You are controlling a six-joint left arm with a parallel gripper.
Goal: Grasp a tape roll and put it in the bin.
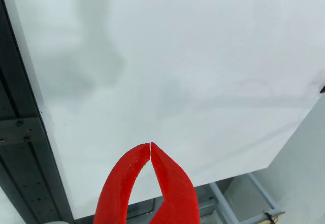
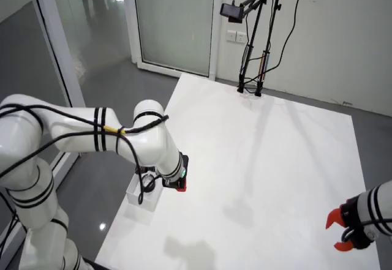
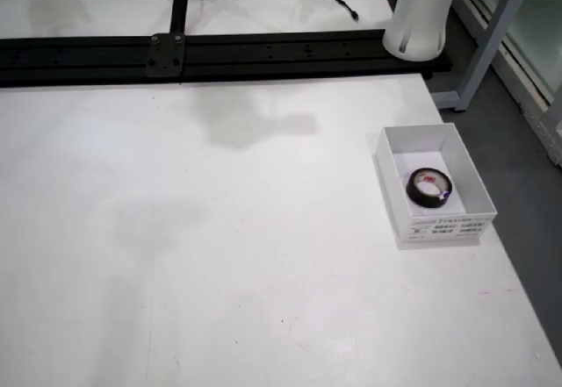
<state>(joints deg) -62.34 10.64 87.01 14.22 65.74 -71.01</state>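
A black tape roll [image 3: 428, 187] lies flat inside the white open-top bin [image 3: 392, 173], near the table's right edge in the view from above. No gripper shows in that view. In the view that rides on the gripper, my red gripper [image 1: 150, 144] is shut, tips touching, with nothing between them and only bare white table beneath. In the view from the side, the working arm's gripper [image 2: 178, 184] hangs beside the bin [image 2: 142, 196]; the arm's cables partly hide the tape there.
A black rail [image 3: 219, 52] and a stand [image 3: 180, 1] cross the far side of the table in the view from above, with a white arm base [image 3: 421, 18]. A second arm's red gripper [image 2: 340, 232] sits at the table's near right corner in the side view.
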